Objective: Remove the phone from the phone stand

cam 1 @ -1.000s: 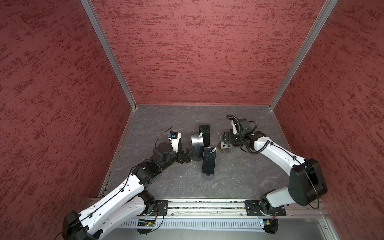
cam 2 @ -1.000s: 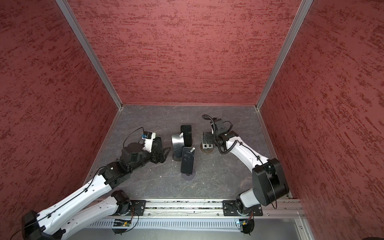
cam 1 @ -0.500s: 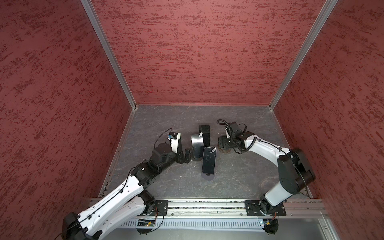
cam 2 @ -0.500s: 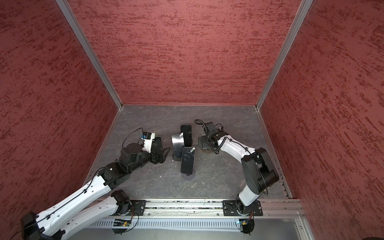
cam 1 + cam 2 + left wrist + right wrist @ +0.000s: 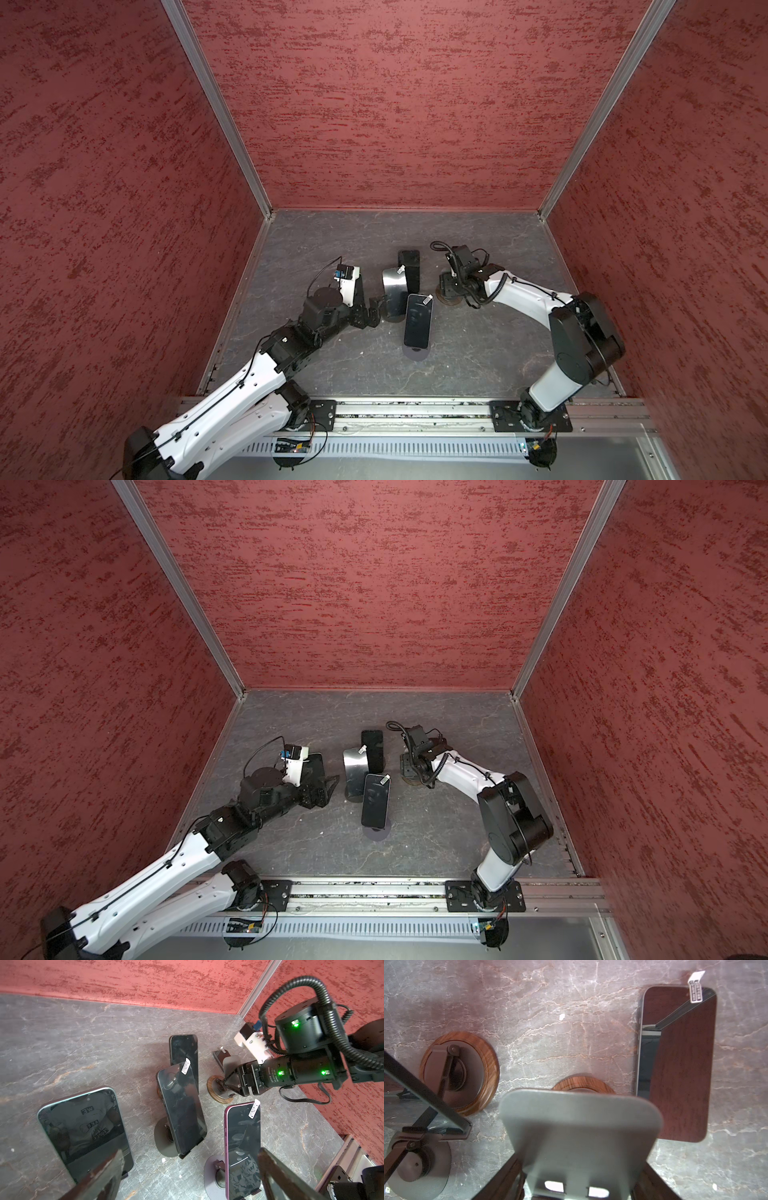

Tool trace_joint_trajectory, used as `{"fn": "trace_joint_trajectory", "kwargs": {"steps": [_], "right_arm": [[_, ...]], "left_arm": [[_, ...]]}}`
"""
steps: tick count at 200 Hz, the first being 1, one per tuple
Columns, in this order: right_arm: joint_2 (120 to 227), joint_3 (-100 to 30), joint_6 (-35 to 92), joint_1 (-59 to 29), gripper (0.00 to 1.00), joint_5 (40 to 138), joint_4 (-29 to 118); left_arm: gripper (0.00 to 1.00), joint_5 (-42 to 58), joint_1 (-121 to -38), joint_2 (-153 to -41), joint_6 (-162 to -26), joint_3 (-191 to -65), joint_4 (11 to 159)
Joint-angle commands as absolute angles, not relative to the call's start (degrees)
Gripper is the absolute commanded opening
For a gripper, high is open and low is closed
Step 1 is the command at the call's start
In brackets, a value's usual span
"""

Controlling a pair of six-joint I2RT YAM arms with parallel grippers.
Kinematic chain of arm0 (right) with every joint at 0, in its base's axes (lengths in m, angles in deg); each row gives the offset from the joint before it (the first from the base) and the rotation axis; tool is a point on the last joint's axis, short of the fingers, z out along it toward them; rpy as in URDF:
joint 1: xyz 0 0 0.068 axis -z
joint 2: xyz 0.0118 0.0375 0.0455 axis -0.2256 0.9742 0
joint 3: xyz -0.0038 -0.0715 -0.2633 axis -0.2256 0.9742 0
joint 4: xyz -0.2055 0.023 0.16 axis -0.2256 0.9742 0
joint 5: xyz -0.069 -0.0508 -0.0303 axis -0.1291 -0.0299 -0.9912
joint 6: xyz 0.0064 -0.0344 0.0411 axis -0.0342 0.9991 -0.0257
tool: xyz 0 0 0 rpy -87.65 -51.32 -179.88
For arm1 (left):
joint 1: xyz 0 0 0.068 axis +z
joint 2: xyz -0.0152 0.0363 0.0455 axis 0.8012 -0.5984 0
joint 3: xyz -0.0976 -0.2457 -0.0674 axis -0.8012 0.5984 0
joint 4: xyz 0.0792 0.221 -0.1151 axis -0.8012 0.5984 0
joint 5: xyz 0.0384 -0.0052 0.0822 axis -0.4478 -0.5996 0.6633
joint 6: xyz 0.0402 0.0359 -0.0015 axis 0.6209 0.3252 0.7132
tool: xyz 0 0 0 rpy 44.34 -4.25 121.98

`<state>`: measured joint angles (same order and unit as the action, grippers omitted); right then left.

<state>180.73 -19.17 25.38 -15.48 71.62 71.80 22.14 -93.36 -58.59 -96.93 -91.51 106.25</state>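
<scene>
Plainly off any stand: flat phone (image 5: 675,1064), lying glossy face up on the grey marbled table (image 5: 550,1022), white tag (image 5: 695,987) at one end. Sits just beside the empty stand (image 5: 579,1130), at roughly 1 o'clock of it, hidden beneath the right arm (image 5: 519,296) in both top views. Around that wood-footed stand's grey plate, right gripper (image 5: 227,1085) with jaws about two-thirds open, holding it, fingers (image 5: 506,1178) against the edges of the plate's lower part as far as the right wrist view shows. At 9 o'clock of the empty stand, two propped phones: rear phone (image 5: 410,270) farther back, middle phone (image 5: 394,296) in front and overlapping it in both top views. At 7 o'clock, purple phone (image 5: 243,1142) leaning on a grey stand (image 5: 212,1174), tagged at its upper corner. Farther out at 9 o'clock, large phone (image 5: 85,1130), also propped up, close by the left arm (image 5: 249,374). Left gripper (image 5: 326,791) spread wide and empty, pointing toward 3 o'clock, just beside the middle phone
</scene>
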Motion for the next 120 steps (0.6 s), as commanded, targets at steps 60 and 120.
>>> {"fn": "trace_joint_trajectory", "kwargs": {"steps": [60,120], "right_arm": [[179.5,-19.1,26.7,-16.5,0.51,72.2,68.9],[176.9,-18.1,26.5,-16.9,0.51,74.4,68.8]], "left_arm": [[0.99,24.0,-93.1,-60.9,-102.9,-97.8,112.5],[0.99,21.9,-94.5,-66.6,-102.5,-98.5,109.6]]}}
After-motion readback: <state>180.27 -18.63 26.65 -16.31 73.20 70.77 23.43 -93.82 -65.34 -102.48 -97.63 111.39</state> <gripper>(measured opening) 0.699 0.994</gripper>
